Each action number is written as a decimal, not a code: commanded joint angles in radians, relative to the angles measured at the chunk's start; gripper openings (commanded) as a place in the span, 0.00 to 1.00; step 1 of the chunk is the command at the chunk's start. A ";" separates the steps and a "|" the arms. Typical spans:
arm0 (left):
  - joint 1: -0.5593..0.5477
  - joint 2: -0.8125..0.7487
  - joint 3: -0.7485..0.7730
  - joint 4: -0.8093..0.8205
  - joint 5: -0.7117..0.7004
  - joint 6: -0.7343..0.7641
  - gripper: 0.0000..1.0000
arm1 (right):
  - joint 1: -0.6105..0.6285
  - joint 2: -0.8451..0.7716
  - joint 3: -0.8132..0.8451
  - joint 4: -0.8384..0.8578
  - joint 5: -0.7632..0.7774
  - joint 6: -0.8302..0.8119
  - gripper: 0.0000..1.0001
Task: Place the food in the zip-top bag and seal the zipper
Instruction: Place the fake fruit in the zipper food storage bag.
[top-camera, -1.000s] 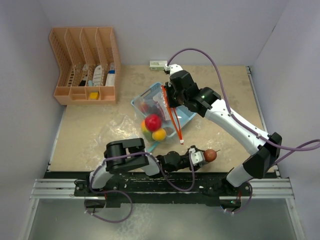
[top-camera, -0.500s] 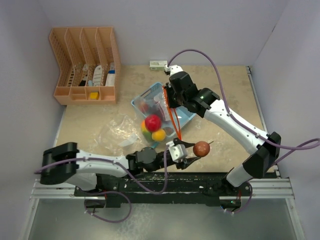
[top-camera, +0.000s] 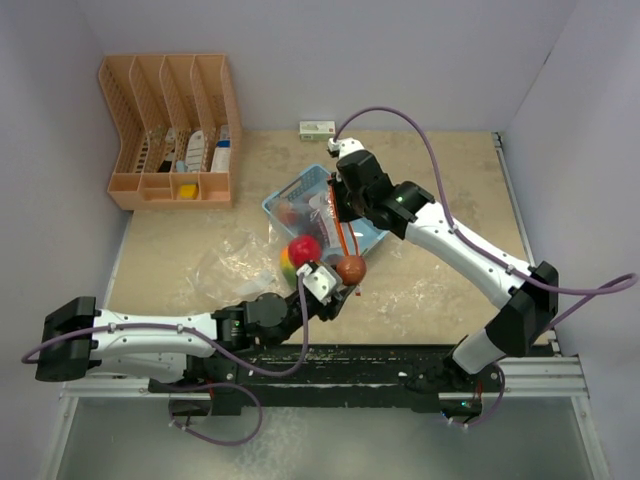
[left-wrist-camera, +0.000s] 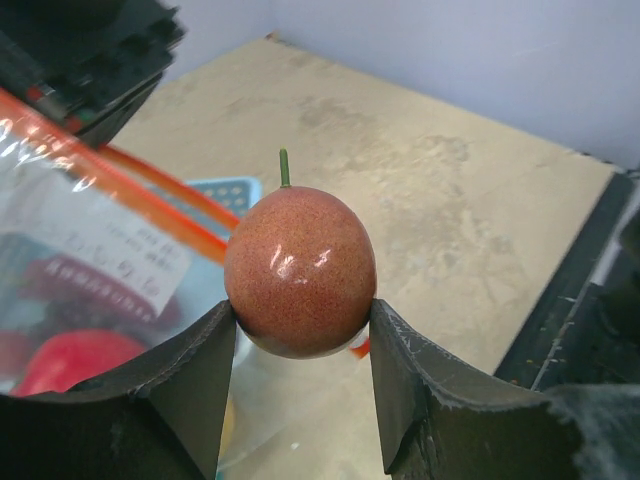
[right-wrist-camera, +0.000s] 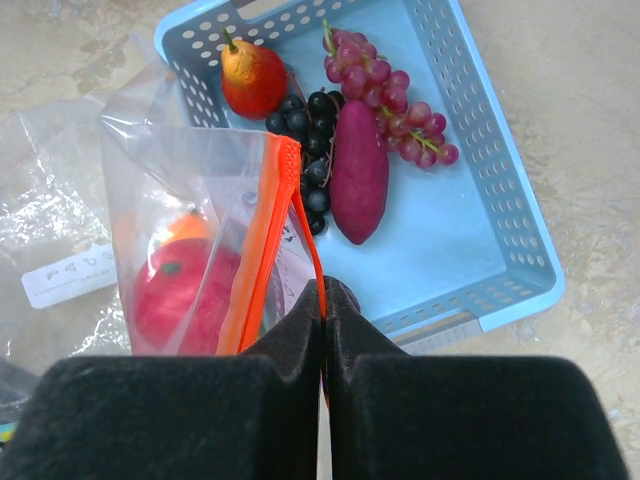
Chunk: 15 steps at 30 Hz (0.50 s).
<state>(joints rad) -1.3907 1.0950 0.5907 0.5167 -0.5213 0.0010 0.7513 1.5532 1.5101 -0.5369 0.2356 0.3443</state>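
A red-brown ball (left-wrist-camera: 300, 270) with a short green stem sits between the fingers of my left gripper (left-wrist-camera: 300, 312), which is shut on it. In the top view the ball (top-camera: 350, 269) hangs right beside the orange zipper of the clear zip-top bag (right-wrist-camera: 190, 210). My right gripper (right-wrist-camera: 322, 292) is shut on the zipper edge and holds the bag mouth up. A red pepper (right-wrist-camera: 180, 290) and an orange-topped piece lie inside the bag. The blue basket (right-wrist-camera: 500, 200) holds a red-orange fruit (right-wrist-camera: 252, 78), dark grapes (right-wrist-camera: 310, 150), a maroon sweet potato (right-wrist-camera: 358, 170) and pink grapes (right-wrist-camera: 395, 100).
An orange rack (top-camera: 170, 130) with white bottles stands at the back left. A small white box (top-camera: 317, 128) lies against the back wall. Crumpled clear plastic (top-camera: 225, 262) lies left of the bag. The black rail runs along the table's near edge.
My left arm has carried the ball from the front right of the table back and to the left, up to the bag's zipper. The right gripper has kept its hold on the bag.
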 joint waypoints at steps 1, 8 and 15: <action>-0.002 -0.025 0.007 -0.013 -0.212 -0.066 0.18 | -0.004 -0.025 -0.012 0.057 0.019 -0.012 0.00; -0.002 0.025 0.065 0.035 -0.279 -0.052 0.19 | -0.002 -0.021 -0.026 0.069 0.016 -0.014 0.00; -0.001 0.060 0.140 0.073 -0.226 -0.064 0.19 | 0.004 -0.021 -0.049 0.082 0.024 0.001 0.00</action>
<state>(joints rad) -1.3903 1.1397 0.6445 0.5152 -0.7586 -0.0425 0.7517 1.5532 1.4696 -0.4957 0.2420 0.3435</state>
